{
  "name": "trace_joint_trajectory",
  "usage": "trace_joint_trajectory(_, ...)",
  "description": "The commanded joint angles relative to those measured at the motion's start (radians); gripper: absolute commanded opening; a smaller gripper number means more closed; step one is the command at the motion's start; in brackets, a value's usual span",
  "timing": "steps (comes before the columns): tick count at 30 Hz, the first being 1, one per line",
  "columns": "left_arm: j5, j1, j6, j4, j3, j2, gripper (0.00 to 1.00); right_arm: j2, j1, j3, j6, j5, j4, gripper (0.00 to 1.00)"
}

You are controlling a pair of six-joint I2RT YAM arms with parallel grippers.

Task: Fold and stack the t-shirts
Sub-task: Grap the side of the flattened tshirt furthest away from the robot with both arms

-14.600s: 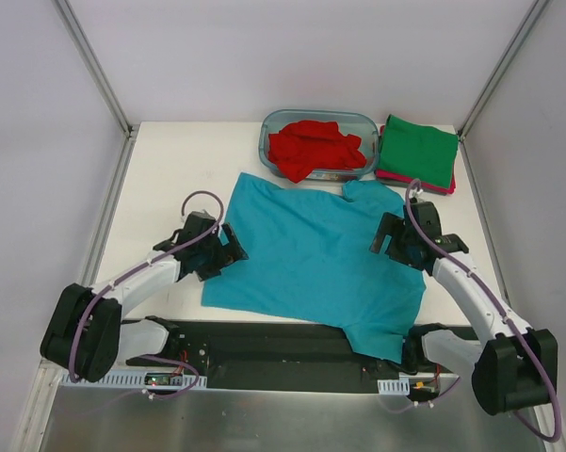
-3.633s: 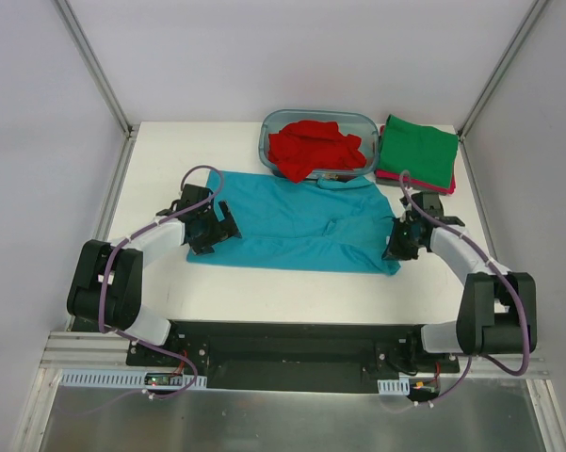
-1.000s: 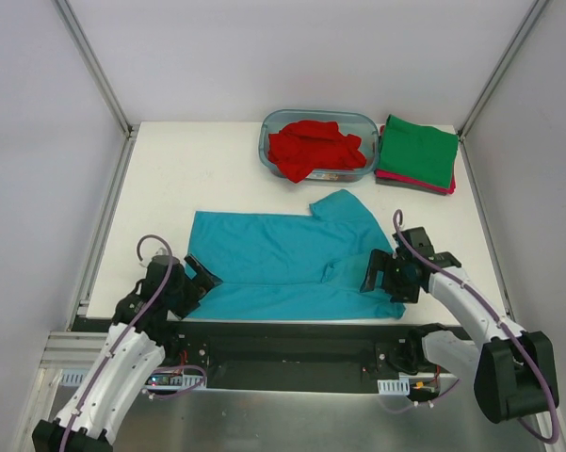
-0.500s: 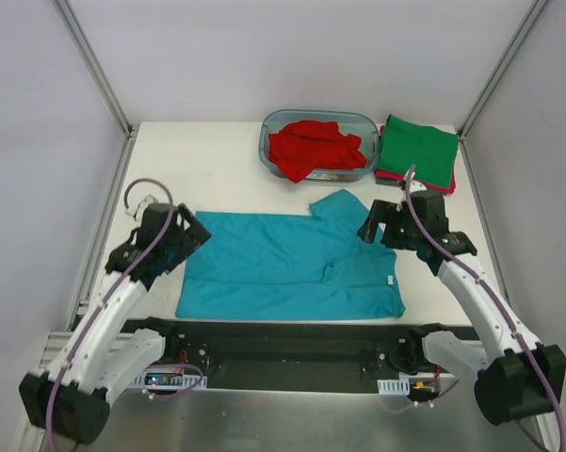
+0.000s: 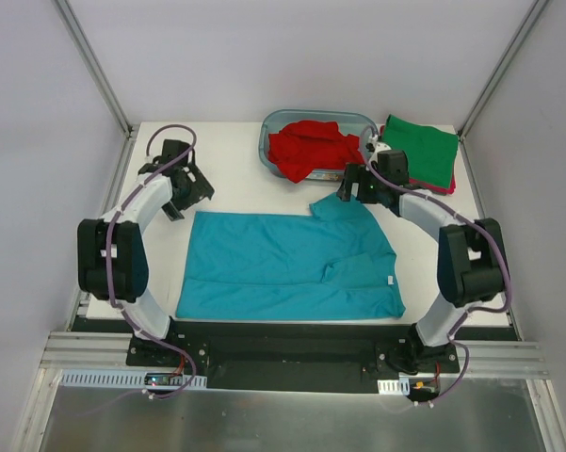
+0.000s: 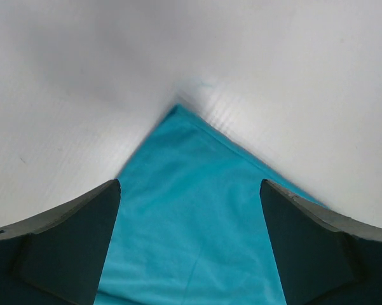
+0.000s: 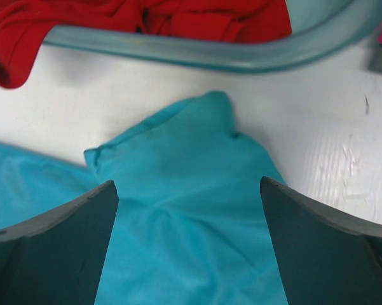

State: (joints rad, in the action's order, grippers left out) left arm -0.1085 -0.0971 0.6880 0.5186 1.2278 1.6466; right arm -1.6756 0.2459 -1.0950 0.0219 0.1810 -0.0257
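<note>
Teal-blue first: found the teal-blue t-shirt (image 5: 283, 268) lying flat on the white table (image 5: 226, 155), folded into a wide band near the front edge, one sleeve (image 7: 178, 146) poking out towards the far side at its right end. Spotted the left gripper (image 5: 185, 195) at the band's far-left corner, jaws spread wide and holding nothing. Through the left wrist camera, saw that pointed corner framed between the two dark fingers (image 6: 63, 248), bare table beyond it; could not tell whether touching the cloth or just above it. Placed the right gripper (image 5: 351, 185) at the sleeve, between the band and the clear blue-tinted tub (image 5: 266, 141), likewise gaping and empty. Through the right wrist camera, saw the sleeve centred between its fingers, tub rim close behind. Noted the red t-shirt (image 5: 311, 146) crumpled in the tub, one end draped over the near rim. Found the green t-shirt (image 5: 419, 151) folded at the far-right corner, resting on the folded magenta t-shirt (image 5: 424, 185), just beside the right arm.
</note>
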Motion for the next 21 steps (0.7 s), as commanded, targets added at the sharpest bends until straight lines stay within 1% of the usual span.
trace_joint_trajectory(1, 0.023, 0.049, -0.039, 0.009, 0.078, 0.071, 0.90, -0.093, -0.005, -0.071, 0.038, 0.029, 0.168, 0.96)
trace_joint_trajectory(4, 0.012, 0.054, -0.047, 0.011, 0.104, 0.142, 0.87, -0.145, -0.007, -0.089, 0.049, 0.041, 0.196, 0.96)
trace_joint_trajectory(6, 0.026, 0.057, -0.035, 0.009, 0.098, 0.171, 0.82, -0.171, -0.008, -0.100, 0.047, 0.067, 0.205, 0.96)
trace_joint_trajectory(7, 0.024, 0.057, -0.022, 0.008, 0.093, 0.183, 0.82, -0.183, -0.007, -0.105, 0.052, 0.083, 0.210, 0.96)
trace_joint_trajectory(9, 0.017, 0.059, -0.018, 0.008, 0.093, 0.208, 0.77, -0.206, -0.008, -0.115, 0.053, 0.106, 0.205, 0.96)
trace_joint_trajectory(11, 0.010, 0.059, -0.012, 0.008, 0.098, 0.232, 0.75, -0.223, -0.008, -0.124, 0.056, 0.136, 0.193, 0.96)
trace_joint_trajectory(13, 0.010, 0.057, -0.012, 0.008, 0.111, 0.258, 0.72, -0.242, -0.008, -0.129, 0.055, 0.169, 0.193, 0.99)
trace_joint_trajectory(14, 0.010, 0.057, -0.007, 0.008, 0.113, 0.269, 0.70, -0.249, -0.008, -0.129, 0.052, 0.169, 0.191, 0.96)
trace_joint_trajectory(21, 0.006, 0.059, 0.015, 0.008, 0.118, 0.311, 0.61, -0.265, -0.005, -0.138, 0.073, 0.195, 0.190, 0.84)
